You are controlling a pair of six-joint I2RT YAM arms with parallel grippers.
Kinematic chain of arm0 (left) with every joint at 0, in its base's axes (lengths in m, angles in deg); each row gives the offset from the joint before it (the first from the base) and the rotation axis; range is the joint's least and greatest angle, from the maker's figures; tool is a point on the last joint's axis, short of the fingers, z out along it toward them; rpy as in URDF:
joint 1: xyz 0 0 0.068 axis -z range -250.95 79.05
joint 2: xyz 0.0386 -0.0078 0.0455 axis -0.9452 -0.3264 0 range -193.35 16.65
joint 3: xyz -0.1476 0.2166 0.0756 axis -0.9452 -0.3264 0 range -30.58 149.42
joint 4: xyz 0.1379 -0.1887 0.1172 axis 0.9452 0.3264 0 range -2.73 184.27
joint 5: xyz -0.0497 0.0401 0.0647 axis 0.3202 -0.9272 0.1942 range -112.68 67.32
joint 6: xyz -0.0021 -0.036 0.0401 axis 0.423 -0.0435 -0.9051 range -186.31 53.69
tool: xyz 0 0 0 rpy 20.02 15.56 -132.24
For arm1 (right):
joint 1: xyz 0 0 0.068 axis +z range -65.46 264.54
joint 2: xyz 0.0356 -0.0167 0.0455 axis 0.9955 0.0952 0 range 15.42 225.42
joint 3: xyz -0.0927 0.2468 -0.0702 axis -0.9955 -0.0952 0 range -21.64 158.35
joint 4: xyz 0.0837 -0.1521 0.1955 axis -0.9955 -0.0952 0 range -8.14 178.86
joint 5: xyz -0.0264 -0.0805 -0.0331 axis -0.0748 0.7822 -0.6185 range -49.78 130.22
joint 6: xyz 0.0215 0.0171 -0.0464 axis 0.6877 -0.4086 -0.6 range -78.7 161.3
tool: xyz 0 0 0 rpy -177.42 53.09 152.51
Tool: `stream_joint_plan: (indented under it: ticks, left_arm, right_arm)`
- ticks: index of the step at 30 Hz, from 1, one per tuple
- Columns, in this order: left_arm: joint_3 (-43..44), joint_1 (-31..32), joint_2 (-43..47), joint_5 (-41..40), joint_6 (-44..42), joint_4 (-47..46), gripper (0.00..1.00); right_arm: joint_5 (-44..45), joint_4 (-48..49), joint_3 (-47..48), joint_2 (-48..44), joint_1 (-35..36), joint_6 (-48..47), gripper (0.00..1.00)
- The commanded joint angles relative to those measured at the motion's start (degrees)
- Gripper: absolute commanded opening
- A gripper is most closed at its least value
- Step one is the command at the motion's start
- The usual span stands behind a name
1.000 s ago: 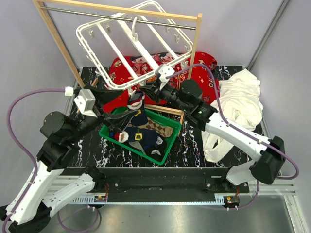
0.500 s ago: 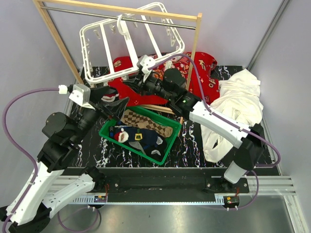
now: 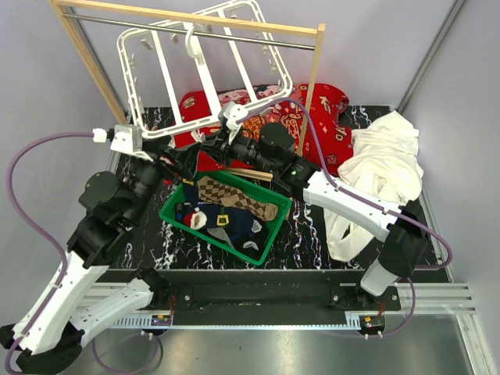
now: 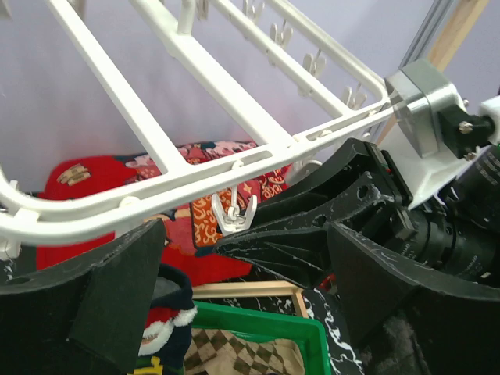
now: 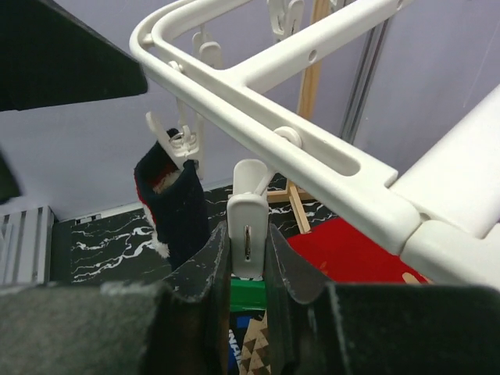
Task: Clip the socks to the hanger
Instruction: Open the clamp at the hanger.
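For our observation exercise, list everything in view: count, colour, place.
hanger: one, white, hung on the rack's rod
rack: one, wooden, rear
clipped sock: one, navy, hanging from hanger
basket: one, green, centre
socks: several, brown argyle and navy, in basket
printed cloth: one, red, behind basket
crumpled cloth: one, white, right side
table: one, black marbled, underneath
left end effector: one, black, open below hanger's edge
right end effector: one, black, shut on white clip

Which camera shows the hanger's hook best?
The top view: the hanger's hook shows whole, curled over the metal rod of the wooden rack. The left wrist view shows only slats and dangling clips; the right wrist view shows just a frame corner and clips, no hook.
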Motion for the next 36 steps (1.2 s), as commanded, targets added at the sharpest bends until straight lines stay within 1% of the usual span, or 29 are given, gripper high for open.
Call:
stream_joint_plan:
  ticks: [1, 9, 13, 18, 19, 21, 24, 27, 28, 31, 36]
  left_arm:
    - [3.2, 0.2, -3.8, 0.7, 4.4, -0.6, 0.87]
    - [6.0, 0.2, -7.7, 0.7, 6.4, 1.8, 0.86]
    - [7.3, 0.2, -9.0, -1.3, 7.2, 1.3, 0.86]
    - [8.8, 0.1, -11.2, -3.4, 7.3, 1.3, 0.84]
    - [8.9, 0.0, -11.3, -4.8, 7.6, 1.6, 0.83]
    - [8.7, -0.4, -11.3, -5.6, 8.5, 1.7, 0.8]
    - [8.2, -2.2, -11.3, -4.5, 9.9, 1.7, 0.76]
    - [8.3, -4.5, -12.0, -0.7, 11.2, 1.8, 0.72]
    - [8.2, -5.3, -12.1, 1.3, 11.4, 1.5, 0.69]
    - [8.0, -5.9, -11.9, 3.8, 11.3, 0.0, 0.63]
    - [8.0, -6.1, -12.2, 7.2, 10.5, -0.6, 0.62]
  right_arm:
    - [-0.7, 2.2, -2.8, -4.6, 0.7, 2.4, 0.07]
    - [-1.5, 2.2, -3.2, -5.5, 0.8, 2.1, 0.08]
    - [-2.2, 2.1, -2.8, -5.3, 0.8, 1.9, 0.08]
    - [-3.4, 2.5, -2.5, -5.2, 0.7, 1.9, 0.09]
    - [-3.5, 2.5, -2.5, -5.4, 0.8, 1.8, 0.09]
    - [-4.0, 2.4, -2.4, -5.6, 0.7, 1.7, 0.09]
    - [-4.4, 2.1, -2.2, -5.7, 0.7, 1.4, 0.09]
    - [-5.0, 1.7, -1.8, -5.6, 0.8, 1.3, 0.09]
    - [-5.1, 1.7, -1.8, -5.6, 0.7, 1.3, 0.09]
    - [-5.7, 1.5, -1.7, -5.4, 0.8, 1.5, 0.09]
    - [-6.0, 0.8, -1.2, -5.4, 0.7, 1.5, 0.09]
